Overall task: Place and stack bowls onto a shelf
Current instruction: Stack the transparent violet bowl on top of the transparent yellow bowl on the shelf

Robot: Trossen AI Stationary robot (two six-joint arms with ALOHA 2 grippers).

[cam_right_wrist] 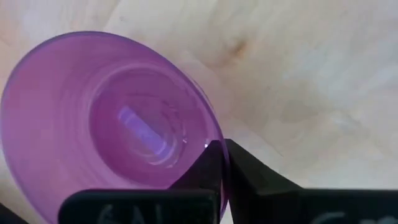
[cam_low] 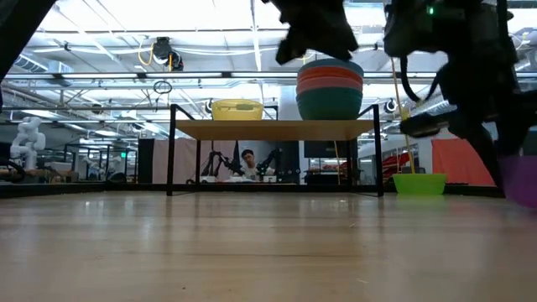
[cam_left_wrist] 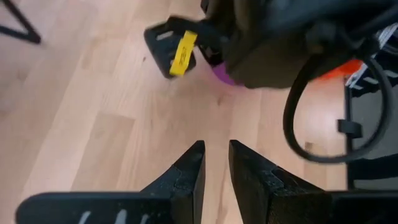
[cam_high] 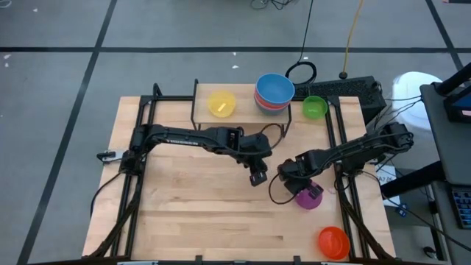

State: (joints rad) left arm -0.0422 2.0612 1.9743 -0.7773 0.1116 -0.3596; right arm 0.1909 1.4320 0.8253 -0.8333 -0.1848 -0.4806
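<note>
The shelf (cam_high: 243, 110) stands at the table's far side. On it sit a yellow bowl (cam_high: 221, 103) and a stack of bowls (cam_high: 274, 92) with a blue one on top. A green bowl (cam_high: 314, 107) rests on the table right of the shelf. An orange bowl (cam_high: 333, 241) sits at the near right. My right gripper (cam_right_wrist: 222, 155) is shut on a purple bowl (cam_right_wrist: 118, 124), right of centre on the table (cam_high: 307, 197). My left gripper (cam_left_wrist: 216, 152) hovers open over bare wood just left of it, holding nothing. My right gripper pinches the purple bowl's rim (cam_right_wrist: 214, 138), one finger inside the bowl and one outside its wall. The fingers come from above, pointing steeply down. The bowl stands mouth up; in the low view its base (cam_low: 524, 197) seems to rest on the tabletop.
Black frame rails run along both sides of the table (cam_high: 184, 228). A dark keyboard-like box (cam_high: 353, 90) and cables lie beyond the far right corner. My left gripper (cam_high: 257, 177) and right gripper (cam_high: 303, 188) are close together. Bare wood lies at the near left.
</note>
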